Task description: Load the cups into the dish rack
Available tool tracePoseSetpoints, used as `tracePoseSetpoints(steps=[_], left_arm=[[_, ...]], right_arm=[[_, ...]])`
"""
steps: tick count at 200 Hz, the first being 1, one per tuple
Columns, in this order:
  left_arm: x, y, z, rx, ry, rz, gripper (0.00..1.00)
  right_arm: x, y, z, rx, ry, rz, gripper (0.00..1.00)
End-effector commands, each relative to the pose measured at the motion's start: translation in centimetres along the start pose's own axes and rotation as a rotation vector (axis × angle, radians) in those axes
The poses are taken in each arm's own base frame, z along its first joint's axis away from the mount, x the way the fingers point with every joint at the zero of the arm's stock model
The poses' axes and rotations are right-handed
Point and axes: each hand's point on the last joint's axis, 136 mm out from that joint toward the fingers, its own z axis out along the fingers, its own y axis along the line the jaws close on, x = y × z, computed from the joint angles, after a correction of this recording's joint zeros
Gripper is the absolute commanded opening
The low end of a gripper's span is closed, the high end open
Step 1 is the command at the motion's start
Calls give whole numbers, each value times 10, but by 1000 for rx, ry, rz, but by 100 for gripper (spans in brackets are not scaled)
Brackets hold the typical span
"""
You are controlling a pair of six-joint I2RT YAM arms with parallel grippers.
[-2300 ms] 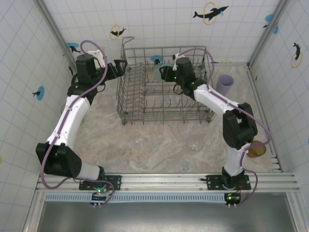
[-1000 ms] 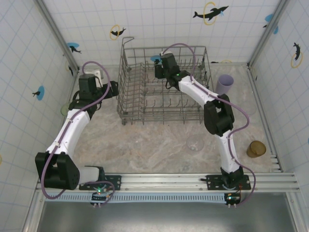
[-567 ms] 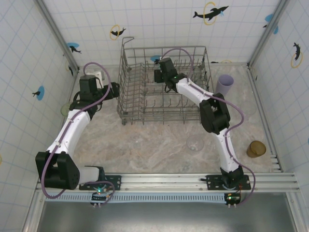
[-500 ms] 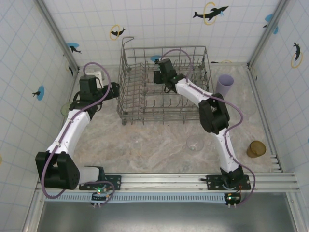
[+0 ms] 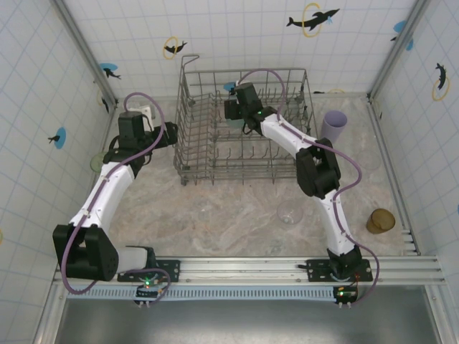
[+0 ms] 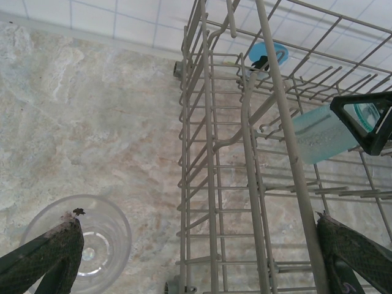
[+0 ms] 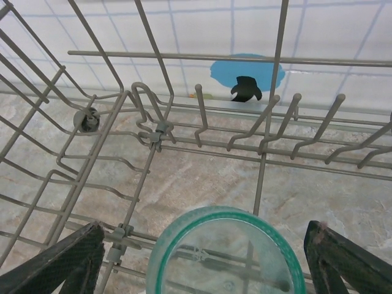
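Teal cup [image 7: 225, 252] rests in the dish rack [image 5: 188, 143] between the parted right claw [image 7: 203, 245].

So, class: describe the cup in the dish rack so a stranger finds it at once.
Find the grey wire dish rack. Near its back, by the right gripper, is a cup: teal, unlike the lavender cup and amber cup outside.

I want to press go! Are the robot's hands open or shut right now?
Left gripper: open, holding nothing.
Right gripper: open, fingers either side of the teal cup.
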Motion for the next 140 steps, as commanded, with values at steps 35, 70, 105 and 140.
tracePoseSetpoints(steps=[35,70,105,140], left_arm=[[15,11,6,-41,52,-4,98],[16,13,6,-52,54,-6,98],[15,16,6,-69,56,-8,98],[12,20,5,-95,40,-6,98]], right_arm=[[-31,8,-20,-40,-46,27,100],[-49,10,-48,-47,-51,41,100],[-54,11,-75,-54,-48,43,100],[-49,10,-109,-62,-64,46,100]])
